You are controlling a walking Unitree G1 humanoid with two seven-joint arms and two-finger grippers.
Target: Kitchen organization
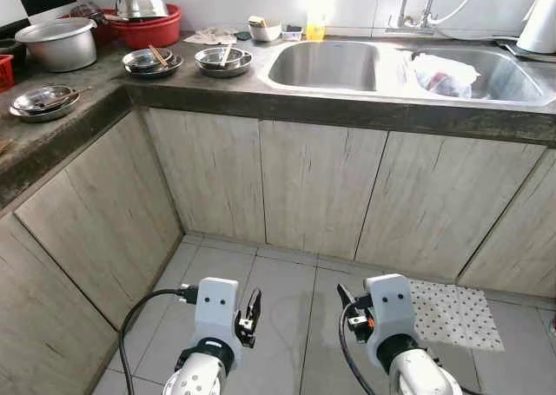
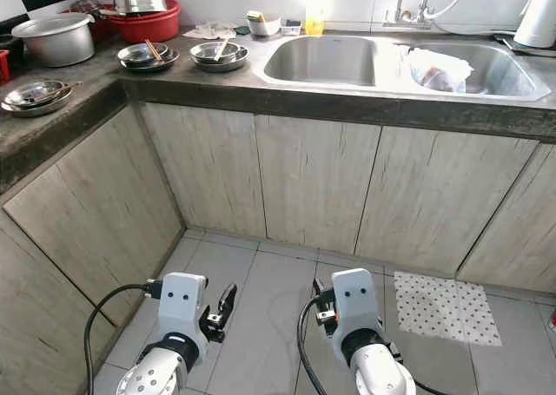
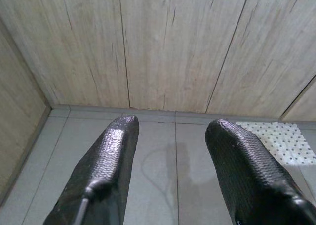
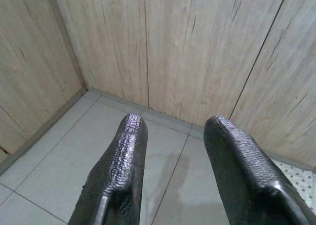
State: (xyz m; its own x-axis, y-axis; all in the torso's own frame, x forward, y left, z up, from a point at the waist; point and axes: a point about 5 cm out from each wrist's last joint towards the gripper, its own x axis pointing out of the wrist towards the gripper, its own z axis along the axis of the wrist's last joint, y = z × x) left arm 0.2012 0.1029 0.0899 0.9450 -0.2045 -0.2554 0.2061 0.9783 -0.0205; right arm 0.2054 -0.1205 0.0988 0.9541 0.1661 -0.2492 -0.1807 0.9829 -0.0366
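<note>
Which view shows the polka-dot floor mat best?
The right eye view: the polka-dot floor mat lies whole on the tiles below the sink cabinets, beside the right gripper. The left eye view shows it too, slightly smaller. The left wrist view catches much of it, the right wrist view a sliver at the edge.

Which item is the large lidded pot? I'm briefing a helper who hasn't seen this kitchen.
Start at the double sink and follow the dark counter toward the robot's left, to the corner by the wall. The big silver pot stands there beside the red basin. Unlike the shallow steel bowls nearby, it is deep, wide-rimmed and covered with a lid.
</note>
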